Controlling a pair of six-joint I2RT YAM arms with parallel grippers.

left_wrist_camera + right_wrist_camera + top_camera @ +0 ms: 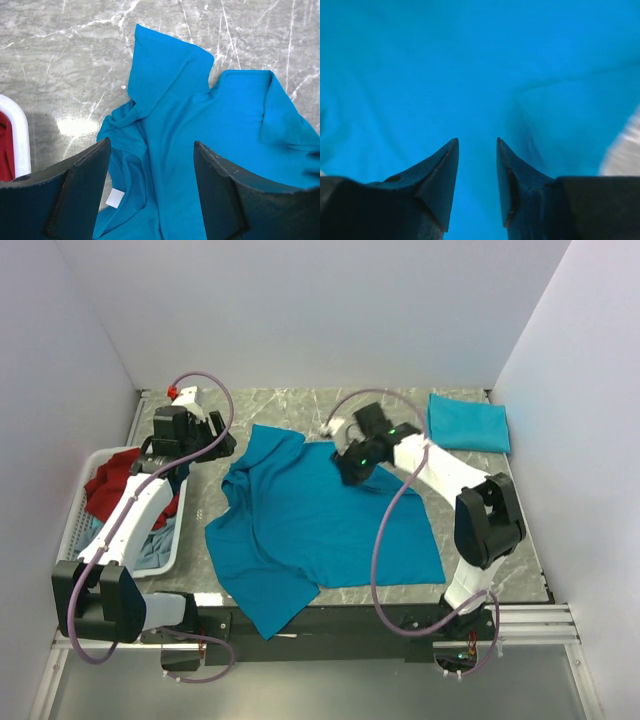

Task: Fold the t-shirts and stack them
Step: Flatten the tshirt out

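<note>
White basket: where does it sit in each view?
Top external: basket at the left edge, mid-height.
Left wrist: only its white rim, at the left edge.
Right wrist: not in it.
Shared landmark: the spread teal shirt, seen in all three views.

Top view overhead looking down, wrist views close, all sharing teal t-shirt (310,530)

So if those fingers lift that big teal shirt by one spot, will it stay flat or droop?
Probably droop. The teal shirt lies creased with a sleeve folded over, so it looks floppy and would likely hang from wherever it is pinched. Pushed, it would probably bunch up rather than slide whole across the table.
</note>
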